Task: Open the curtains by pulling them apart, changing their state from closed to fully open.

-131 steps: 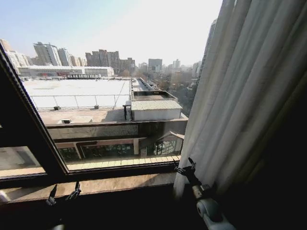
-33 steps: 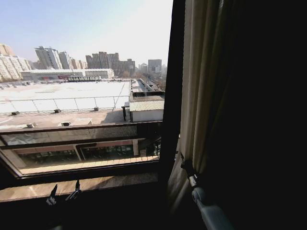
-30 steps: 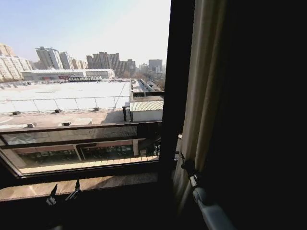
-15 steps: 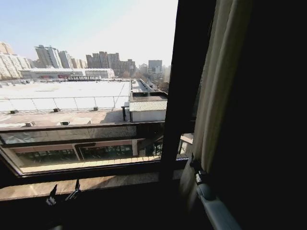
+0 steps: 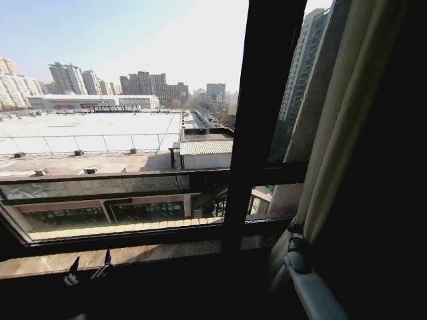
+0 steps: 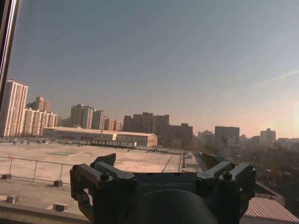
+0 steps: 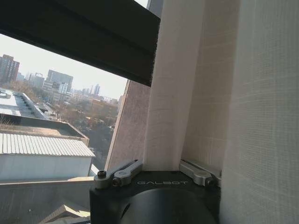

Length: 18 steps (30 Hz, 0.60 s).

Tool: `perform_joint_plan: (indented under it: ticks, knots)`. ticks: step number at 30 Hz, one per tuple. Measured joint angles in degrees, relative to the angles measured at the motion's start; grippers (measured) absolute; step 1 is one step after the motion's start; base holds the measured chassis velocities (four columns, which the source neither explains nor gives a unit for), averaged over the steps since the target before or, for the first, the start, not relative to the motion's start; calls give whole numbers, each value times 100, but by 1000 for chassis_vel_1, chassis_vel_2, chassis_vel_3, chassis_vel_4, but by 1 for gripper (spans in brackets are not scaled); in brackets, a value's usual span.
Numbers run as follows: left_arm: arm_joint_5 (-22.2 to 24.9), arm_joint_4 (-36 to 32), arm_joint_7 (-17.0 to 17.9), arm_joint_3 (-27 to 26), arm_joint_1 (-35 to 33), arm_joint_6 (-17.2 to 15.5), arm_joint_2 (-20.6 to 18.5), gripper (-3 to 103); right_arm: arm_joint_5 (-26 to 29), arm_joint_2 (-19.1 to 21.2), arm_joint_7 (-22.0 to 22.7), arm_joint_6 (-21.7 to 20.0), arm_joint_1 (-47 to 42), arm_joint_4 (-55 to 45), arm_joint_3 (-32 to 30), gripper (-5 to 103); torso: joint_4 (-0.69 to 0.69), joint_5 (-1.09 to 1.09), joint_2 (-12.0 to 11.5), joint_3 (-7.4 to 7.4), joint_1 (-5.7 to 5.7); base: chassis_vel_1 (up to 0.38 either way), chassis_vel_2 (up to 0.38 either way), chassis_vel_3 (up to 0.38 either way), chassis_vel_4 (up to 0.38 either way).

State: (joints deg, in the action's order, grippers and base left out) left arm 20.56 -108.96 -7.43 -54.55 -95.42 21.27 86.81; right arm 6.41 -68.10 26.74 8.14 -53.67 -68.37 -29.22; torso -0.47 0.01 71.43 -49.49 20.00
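Right claw point(image 7: 161, 171) clamped on a fold of the curtains point(image 7: 224, 93), woven cream cloth in soft upright pleats rising straight above it, beside the black window frame point(image 5: 257, 120). Left claw point(image 5: 87, 270) low by the sill, fingers apart, gripping nothing.

Right gripper point(image 7: 161, 169) fingers clamped (left gripper point(image 5: 87, 270) low, fingers apart)

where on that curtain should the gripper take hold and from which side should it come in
Probably on a vertical pleat at the curtain's leading edge, low down, coming in from the window side. The folds hang upright, so one slips between the fingers, as the right gripper shows. The left gripper hangs low by the sill.
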Motion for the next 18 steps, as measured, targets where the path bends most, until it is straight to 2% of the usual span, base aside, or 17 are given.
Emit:
perform_joint_plan:
  ticks: [6,9,10,11,12,13,16,17,18]
  knots:
    - [0,0,0,1,0,0,0,100,131,35,-225,-97,-421,-818,165,-2,-1,1,-1,0,1,0,0,0,0]
    - [0,0,0,0,0,0,0,100,304,105,-855,-97,-869,-1591,279,14,0,-1,-1,0,0,0,0,0,0]
    - [0,0,0,0,0,0,0,100,304,105,-855,-97,-869,-1591,279,14,0,-1,-1,0,0,0,0,0,0]
    - [0,0,0,1,0,0,0,100,386,134,-1021,-97,-982,-1764,301,19,0,-1,-1,0,0,0,0,0,0]
    - [0,0,0,0,0,0,0,100,615,201,-1329,-100,-1201,-2066,351,25,0,-2,0,0,0,0,0,0,0]
    - [0,0,0,0,0,0,0,100,615,201,-1329,-100,-1201,-2066,351,25,0,-2,0,0,0,0,0,0,0]
    - [0,0,0,1,0,0,0,100,1042,334,-1971,-36,-1646,-2519,397,35,-1,-2,0,0,0,0,0,0,0]
    - [0,0,0,1,0,0,0,100,1088,352,-2075,-15,-1762,-2623,397,41,-1,-2,0,0,0,0,0,0,0]
    - [0,0,0,1,0,0,0,100,1088,352,-2075,-15,-1762,-2623,397,41,-1,-2,0,0,0,0,0,0,0]
